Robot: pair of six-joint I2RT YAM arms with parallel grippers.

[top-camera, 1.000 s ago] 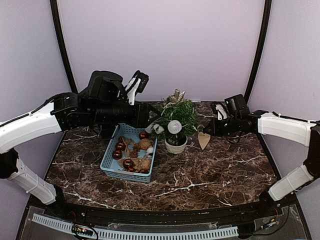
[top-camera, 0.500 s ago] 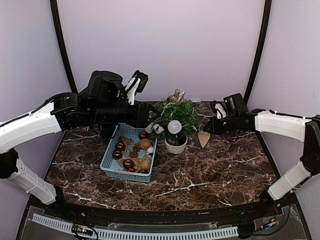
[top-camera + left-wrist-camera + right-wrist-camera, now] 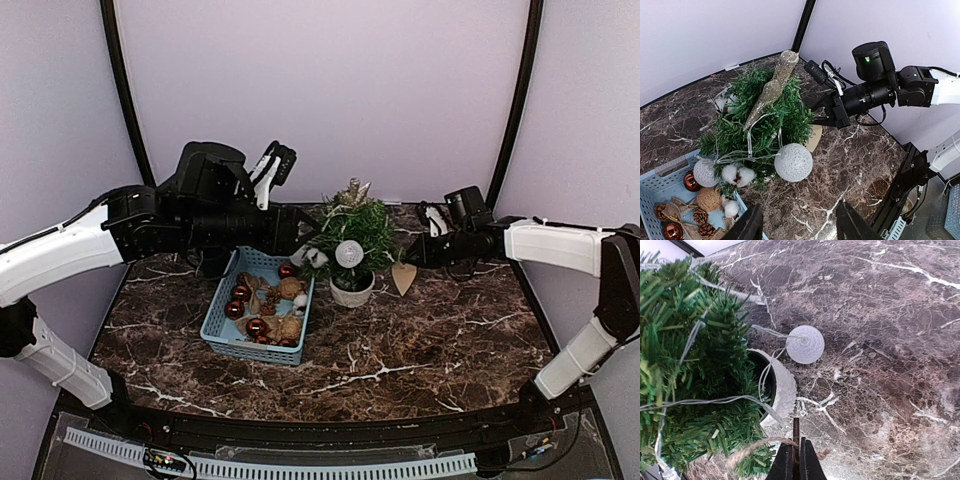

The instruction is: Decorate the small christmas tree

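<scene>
Right gripper (image 3: 413, 254) edged left toward the small christmas tree (image 3: 352, 232) | right forearm swung back, nearer the rear wall | wooden heart (image 3: 403, 278) shifted along, closer to the tree.

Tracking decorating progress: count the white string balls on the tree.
2 white balls: one at the tree's front, one low on its basket side. More may hide behind branches.
</scene>
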